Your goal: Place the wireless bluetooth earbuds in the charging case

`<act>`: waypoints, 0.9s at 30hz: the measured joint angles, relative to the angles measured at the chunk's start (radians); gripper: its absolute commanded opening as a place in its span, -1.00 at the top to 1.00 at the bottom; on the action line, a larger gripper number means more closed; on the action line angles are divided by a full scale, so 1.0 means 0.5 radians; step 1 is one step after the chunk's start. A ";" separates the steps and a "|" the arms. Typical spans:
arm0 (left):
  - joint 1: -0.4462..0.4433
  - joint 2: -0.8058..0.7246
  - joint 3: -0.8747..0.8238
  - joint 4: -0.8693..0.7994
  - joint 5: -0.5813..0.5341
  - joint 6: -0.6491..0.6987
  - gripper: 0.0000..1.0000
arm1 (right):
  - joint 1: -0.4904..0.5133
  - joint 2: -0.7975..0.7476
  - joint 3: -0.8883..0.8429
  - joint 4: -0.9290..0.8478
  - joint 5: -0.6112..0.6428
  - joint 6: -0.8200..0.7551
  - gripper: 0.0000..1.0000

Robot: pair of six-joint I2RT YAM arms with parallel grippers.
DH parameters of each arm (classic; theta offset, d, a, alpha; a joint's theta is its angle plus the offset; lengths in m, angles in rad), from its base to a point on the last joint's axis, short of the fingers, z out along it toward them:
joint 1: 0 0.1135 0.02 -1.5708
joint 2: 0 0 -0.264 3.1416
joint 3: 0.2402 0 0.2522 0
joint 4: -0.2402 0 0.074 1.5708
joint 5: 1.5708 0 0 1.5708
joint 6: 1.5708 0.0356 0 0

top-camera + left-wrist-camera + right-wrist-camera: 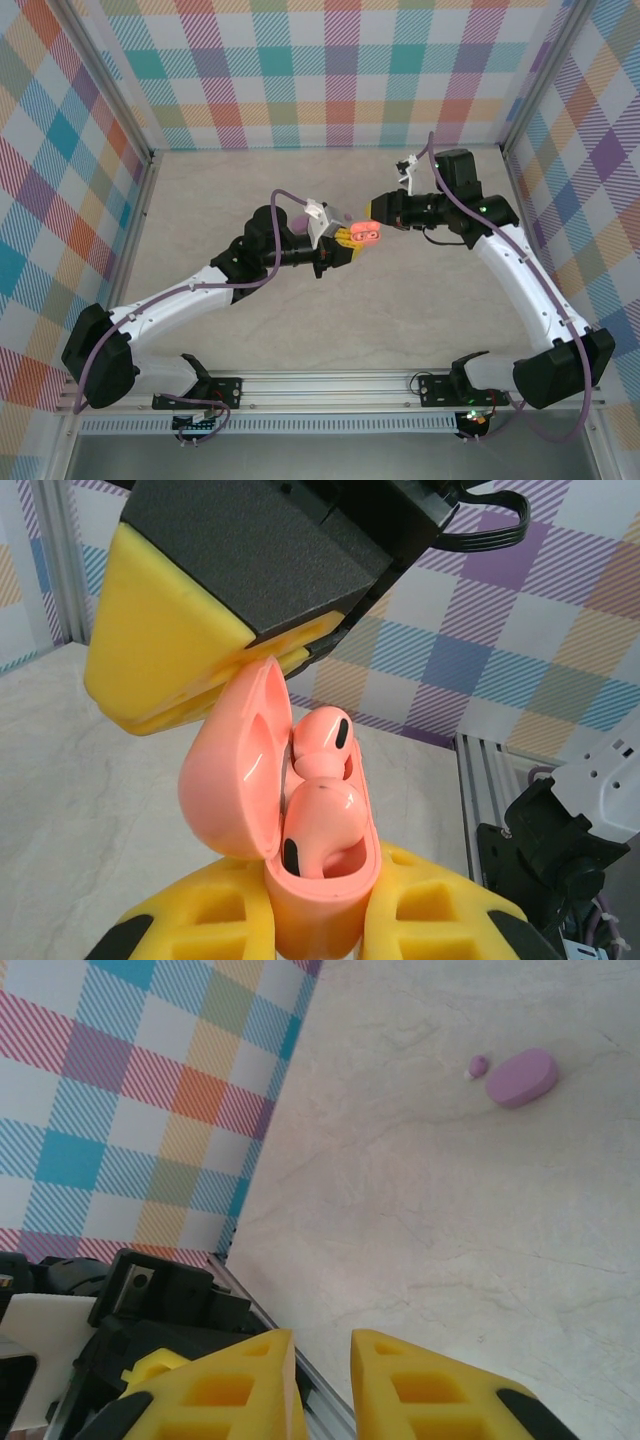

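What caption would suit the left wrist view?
Left gripper holds an open salmon case with two earbuds inside.

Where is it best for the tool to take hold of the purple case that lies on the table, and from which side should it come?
Probably grip the purple case across its narrow width, on its two long sides, coming from straight above. It lies flat on the table as a low oval, so the sides are free and the short span is easier to close on. The purple earbud lies near one end, so a grip on the long sides stays off it.

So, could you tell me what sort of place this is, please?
Probably a robot test cell: plaid walls box in a pale tabletop, and an aluminium rail runs along its near edge.
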 measured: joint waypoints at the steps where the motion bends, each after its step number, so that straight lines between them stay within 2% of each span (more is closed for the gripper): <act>1: 0.000 -0.002 -0.003 0.001 -0.009 -0.002 1.00 | -0.002 -0.005 -0.005 0.010 -0.014 0.001 0.56; 13: 0.000 -0.014 -0.011 0.037 -0.114 -0.015 1.00 | 0.008 -0.066 -0.020 0.016 -0.150 -0.002 0.50; 17: 0.000 -0.014 -0.011 0.037 -0.127 -0.021 1.00 | 0.008 -0.087 -0.021 0.007 -0.130 -0.002 0.29; 19: 0.000 -0.014 -0.011 0.040 -0.143 -0.030 1.00 | 0.008 -0.110 -0.024 0.001 -0.101 0.006 0.07; 22: 0.000 -0.014 -0.016 0.060 -0.172 -0.054 1.00 | 0.008 -0.156 -0.049 -0.004 -0.043 0.027 -0.14; 27: 0.001 -0.038 -0.075 0.091 -0.220 -0.121 1.00 | 0.007 -0.280 -0.264 0.146 -0.005 0.092 -0.30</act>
